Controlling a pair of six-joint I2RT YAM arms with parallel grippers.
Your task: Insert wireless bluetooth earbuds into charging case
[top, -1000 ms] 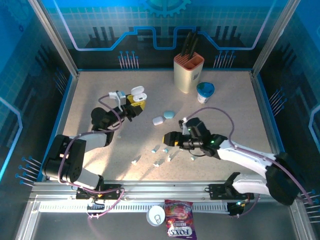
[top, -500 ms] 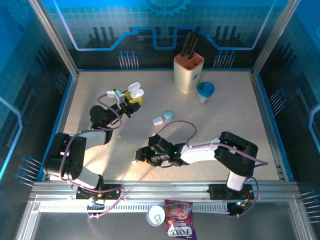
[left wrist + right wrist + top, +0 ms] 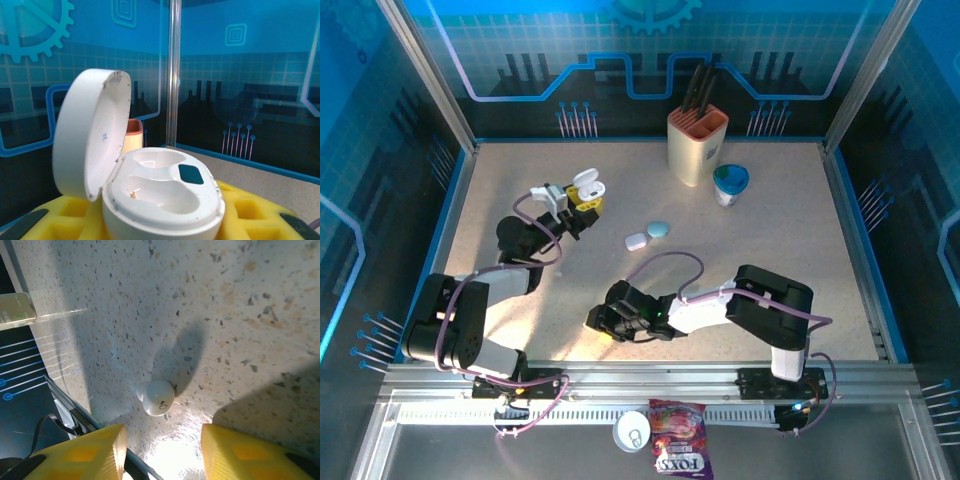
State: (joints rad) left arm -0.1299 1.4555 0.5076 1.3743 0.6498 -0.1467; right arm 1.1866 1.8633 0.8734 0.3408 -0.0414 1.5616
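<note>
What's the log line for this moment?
left jaws: shut on white pebble-shaped plastic case, lid open, wells empty | right jaws: open, over small white plastic earbud lying on speckled table

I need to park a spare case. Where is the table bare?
Bare: the right side, between the cup and the right arm; also the far-left corner behind the left gripper with its open case. Crowded: mid-table around two closed cases, and the front by the right gripper over an earbud.

Black-and-white arms trail purple cables; yellow pads line the end effectors.
</note>
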